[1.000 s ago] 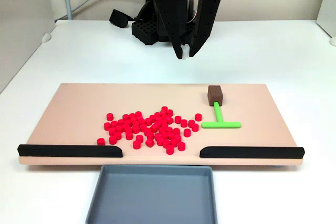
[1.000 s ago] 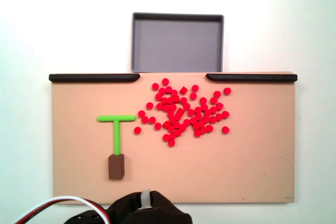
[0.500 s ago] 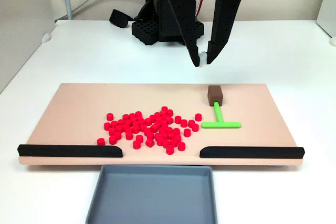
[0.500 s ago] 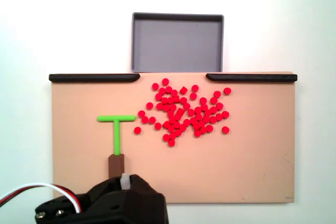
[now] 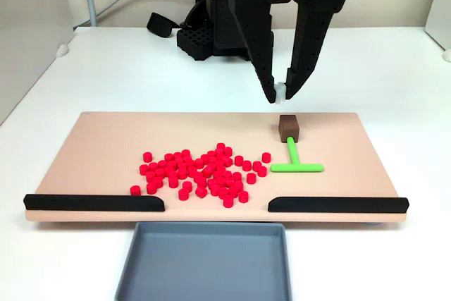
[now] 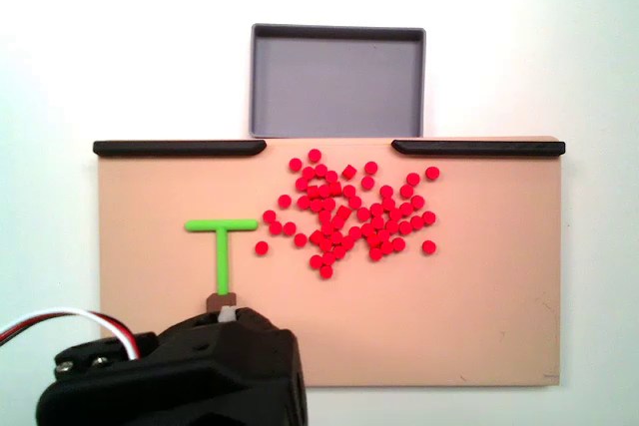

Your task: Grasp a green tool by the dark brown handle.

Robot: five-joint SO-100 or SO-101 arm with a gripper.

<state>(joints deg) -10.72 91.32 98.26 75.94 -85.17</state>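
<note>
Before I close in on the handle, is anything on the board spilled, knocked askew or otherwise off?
Nothing stands out. The green tool lies flat, its dark brown handle below the closed gripper. The red cylinders sit loosely clustered mid-board, and both black strips line the edge by the grey tray.

Arm covers dark brown handle, apparently mostly.

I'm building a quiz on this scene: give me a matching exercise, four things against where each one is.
Things:
1. pincer
2. green tool
3. red cylinders
4. grey tray

Places:
A. heaped mid-board
B. off the board, beside the gap between the black strips
C. above the dark brown handle, not touching it
D. flat on the board, crossbar toward the strips

Pairs: 1-C, 2-D, 3-A, 4-B
</note>
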